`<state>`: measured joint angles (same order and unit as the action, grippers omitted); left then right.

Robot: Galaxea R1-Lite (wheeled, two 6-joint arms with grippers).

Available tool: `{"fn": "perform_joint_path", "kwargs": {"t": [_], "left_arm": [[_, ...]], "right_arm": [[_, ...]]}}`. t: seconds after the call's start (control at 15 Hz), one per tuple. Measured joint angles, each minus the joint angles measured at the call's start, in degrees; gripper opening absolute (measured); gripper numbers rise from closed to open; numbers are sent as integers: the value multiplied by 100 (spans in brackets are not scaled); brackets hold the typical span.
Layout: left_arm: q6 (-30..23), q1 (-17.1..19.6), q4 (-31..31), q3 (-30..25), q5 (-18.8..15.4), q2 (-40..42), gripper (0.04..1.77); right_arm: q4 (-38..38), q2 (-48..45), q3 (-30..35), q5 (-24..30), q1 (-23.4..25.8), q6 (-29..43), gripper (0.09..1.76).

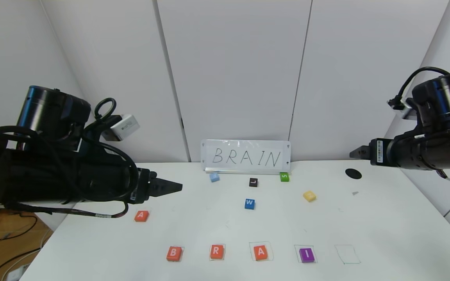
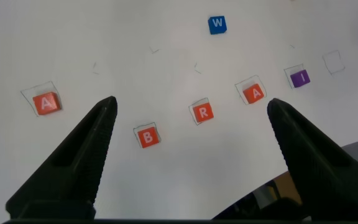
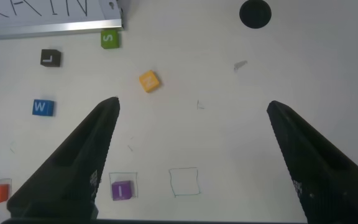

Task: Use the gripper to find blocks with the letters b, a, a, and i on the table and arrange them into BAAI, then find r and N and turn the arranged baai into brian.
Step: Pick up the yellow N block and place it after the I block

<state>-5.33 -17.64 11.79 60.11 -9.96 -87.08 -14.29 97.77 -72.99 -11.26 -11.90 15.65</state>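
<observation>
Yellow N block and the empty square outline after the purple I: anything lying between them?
Nothing: between the N and the empty outline the right wrist view shows only bare table with faint pen marks.

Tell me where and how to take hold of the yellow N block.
Grip the small flat yellow square block by two opposite side faces, coming straight down from above. It lies flat on the white table turned askew to the row, so the wrist should probably rotate to match. The open right tool, the nearer one, has clear space around the block.
</observation>
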Motion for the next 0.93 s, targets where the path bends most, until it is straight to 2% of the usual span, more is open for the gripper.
{"fn": "perform_joint_path", "kwargs": {"t": [0.13, 0.4, 0.93], "left_arm": [[-2, 20, 0, 5, -9, -2, 172], [-2, 91, 0, 20, -24, -16, 172], [-2, 157, -7, 35, -33, -73, 172]], "right_arm": [[-478, 313, -546, -52, -63, 339, 171], [-1341, 1143, -1565, -477, -364, 1618, 171], [-1434, 2492, -2352, -480, -789, 3477, 171]]}}
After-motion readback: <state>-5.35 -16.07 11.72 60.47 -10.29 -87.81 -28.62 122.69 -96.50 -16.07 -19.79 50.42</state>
